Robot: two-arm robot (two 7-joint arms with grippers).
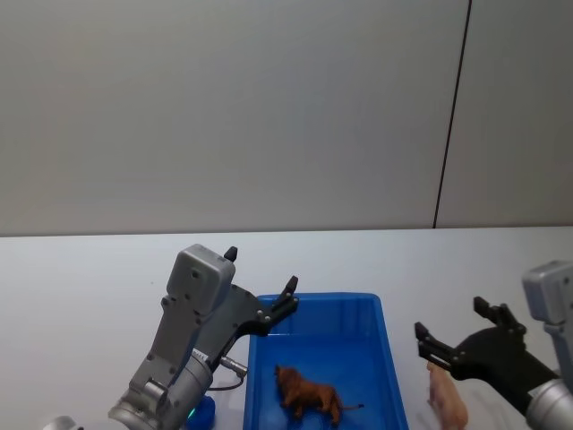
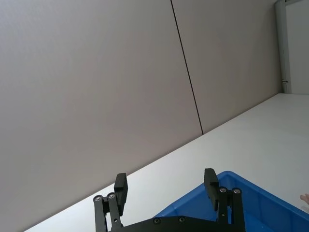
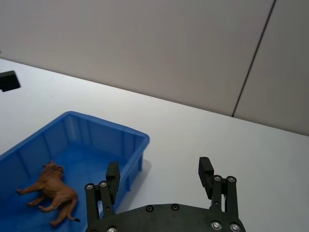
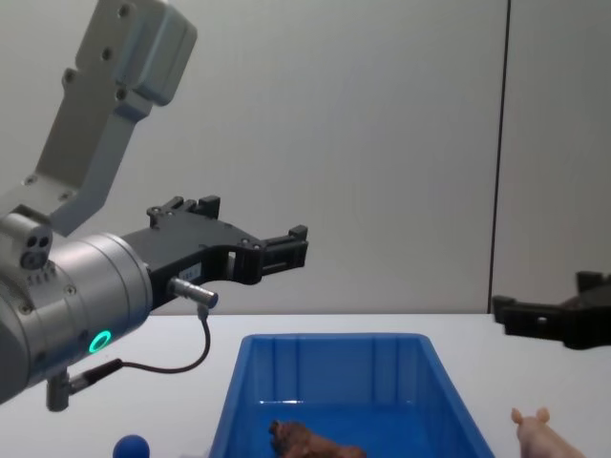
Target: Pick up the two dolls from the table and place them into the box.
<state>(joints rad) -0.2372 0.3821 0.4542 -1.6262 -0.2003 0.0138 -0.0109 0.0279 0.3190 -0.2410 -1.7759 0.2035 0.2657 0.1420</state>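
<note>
The blue box stands on the white table in front of me. The dark reddish-brown doll lies on its side inside the box, as the right wrist view and the chest view also show. The pale pink doll lies on the table just right of the box, its ears up. My left gripper hovers open and empty above the box's far left corner. My right gripper hangs open and empty above the pink doll, to the right of the box.
A small blue ball rests on the table left of the box, under my left arm. A plain grey wall with a dark vertical seam closes the back. White tabletop stretches behind the box and to both sides.
</note>
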